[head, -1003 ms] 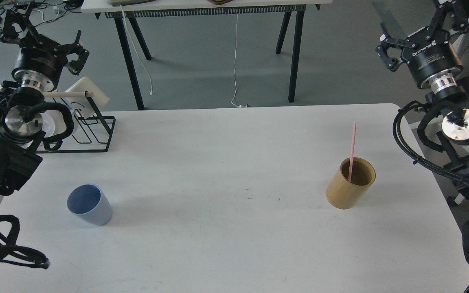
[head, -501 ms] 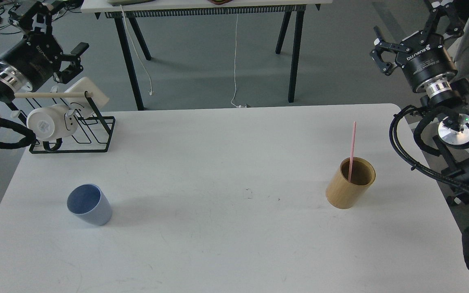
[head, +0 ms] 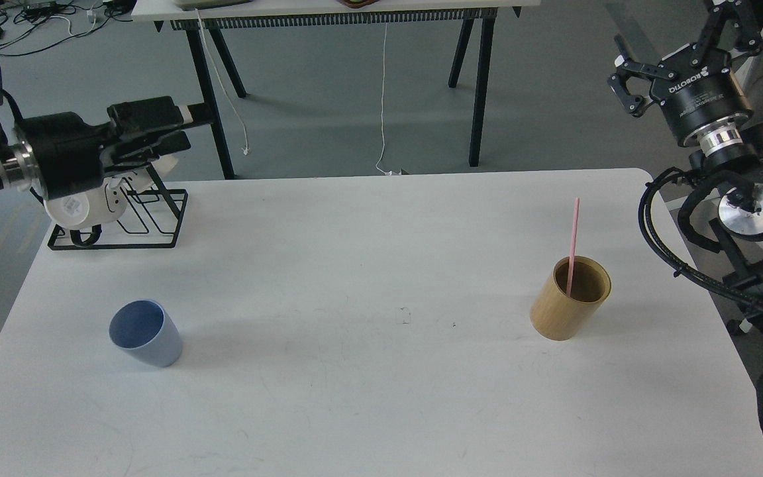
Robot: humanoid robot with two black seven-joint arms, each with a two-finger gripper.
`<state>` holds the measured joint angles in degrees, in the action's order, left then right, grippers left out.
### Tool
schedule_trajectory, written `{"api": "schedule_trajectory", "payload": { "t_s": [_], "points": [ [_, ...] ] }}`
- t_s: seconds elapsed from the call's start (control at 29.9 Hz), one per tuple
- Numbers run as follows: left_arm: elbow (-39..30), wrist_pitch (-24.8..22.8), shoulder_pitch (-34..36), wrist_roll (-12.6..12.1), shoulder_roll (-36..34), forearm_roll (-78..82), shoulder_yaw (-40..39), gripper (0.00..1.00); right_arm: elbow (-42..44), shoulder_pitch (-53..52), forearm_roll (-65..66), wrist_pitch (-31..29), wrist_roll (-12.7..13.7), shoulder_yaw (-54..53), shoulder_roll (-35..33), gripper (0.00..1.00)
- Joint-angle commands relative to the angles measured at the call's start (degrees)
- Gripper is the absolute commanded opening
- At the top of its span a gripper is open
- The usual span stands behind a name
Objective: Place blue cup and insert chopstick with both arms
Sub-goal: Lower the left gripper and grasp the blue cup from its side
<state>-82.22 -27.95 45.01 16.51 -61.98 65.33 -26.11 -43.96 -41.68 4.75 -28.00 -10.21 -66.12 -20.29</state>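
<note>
Reaching over the far-left rack, my left gripper points right with its fingers open. Near left on the surface stands the blue cup. Right, the chopstick leans in the wooden cylinder. Far right, my right gripper hangs with fingers spread.

A robotics lab or test room is shown. A plain white table is set on a grey floor, with a second black-legged table beyond it. Loose cables are seen on the floor behind the left gripper, and a white cord is hung from the far table. Only a few props are laid out: a black wire rack with white mugs, a blue cup and a tan wooden cylinder with a chopstick.
</note>
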Motion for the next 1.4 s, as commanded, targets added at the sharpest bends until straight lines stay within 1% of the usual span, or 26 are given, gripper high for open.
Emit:
{"api": "schedule_trajectory", "payload": {
  "t_s": [0.0,0.1,0.2,0.27,0.37,0.47,0.53,0.64,0.8,0.9,0.94,0.97,1.04,1.1,1.14,1.2,1.24,1.27,1.37],
  "points": [
    [-2.51,3.07,-3.69,0.01,-2.09,12.77,2.64,0.83,-0.08,0.11,0.0,0.0,-0.07,-0.5,-0.36,0.99],
    [-3.21,6.32,-6.59,0.01,-4.28,22.18,4.92,0.77,-0.08,0.02,0.0,0.0,-0.07,-0.68,-0.36,0.99],
    [-3.13,11.85,-10.36,-0.16,-4.73,29.56,7.3,0.77,-0.25,0.02,-0.09,0.0,-0.07,-0.77,-0.27,0.99],
    [-1.9,15.89,-12.21,-0.43,-4.38,35.1,7.83,0.77,-0.86,0.02,-0.09,0.0,-0.16,-1.47,-0.27,0.99],
    [2.84,19.59,-13.62,-0.34,-2.19,41.18,7.92,0.77,-1.74,0.02,0.0,0.0,-0.16,-1.82,-0.19,0.99],
    [6.1,20.22,-13.89,0.01,-0.16,41.98,8.0,0.74,-2.45,0.02,0.0,0.0,-0.16,-1.82,-0.18,0.99],
    [7.59,20.22,-14.5,-0.08,0.02,42.16,8.09,0.71,-2.45,-0.15,0.0,0.0,-0.16,-1.82,-0.19,0.99],
    [9.7,20.39,-15.04,-0.08,0.19,42.42,8.36,0.69,-2.45,-0.59,0.0,0.0,-0.16,-1.91,-0.27,0.99],
    [9.8,20.39,-15.04,0.45,-0.07,42.42,8.44,0.68,-2.36,-0.68,0.0,0.0,-0.16,-2.26,-0.27,0.99],
    [9.8,20.39,-15.21,1.15,-0.33,42.42,8.53,0.65,-2.36,-0.59,0.0,0.0,-0.16,-2.44,-0.27,0.99],
    [9.8,20.39,-15.38,1.24,-0.33,42.51,8.53,0.62,-2.45,-0.59,0.0,0.0,-0.16,-2.44,-0.27,0.99],
    [9.8,20.39,-15.82,1.24,-0.33,42.51,8.53,0.53,-2.36,-0.59,0.0,0.0,-0.16,-2.44,-0.27,0.99],
    [9.8,20.39,-16.35,1.24,-0.16,42.51,8.53,0.41,-2.36,-0.59,0.0,0.0,-0.16,-2.44,-0.27,0.99],
    [9.8,20.48,-16.35,1.68,0.02,42.51,8.44,0.33,-2.45,-0.59,0.0,0.0,-0.16,-2.52,-0.27,0.99],
    [9.8,20.48,-16.35,2.2,0.1,42.51,8.44,0.28,-2.45,-0.59,0.0,0.0,-0.16,-2.44,-0.27,0.99],
    [9.8,20.48,-16.35,4.13,0.02,42.51,8.53,0.2,-2.45,-0.59,0.0,0.0,-0.16,-2.52,-0.27,0.99],
    [9.8,20.39,-16.35,5.1,0.02,42.51,8.53,0.14,-2.45,-0.59,0.0,0.0,-0.16,-2.52,-0.36,0.99],
    [9.8,20.39,-16.35,5.63,0.02,42.51,8.44,0.1,-2.36,-0.59,0.0,0.0,-0.16,-2.61,-0.36,0.99],
    [9.45,20.31,-15.74,5.99,0.02,42.78,8.36,0.06,-2.36,-0.59,0.0,0.0,-0.16,-3.23,-0.45,0.99]
  ]
}}
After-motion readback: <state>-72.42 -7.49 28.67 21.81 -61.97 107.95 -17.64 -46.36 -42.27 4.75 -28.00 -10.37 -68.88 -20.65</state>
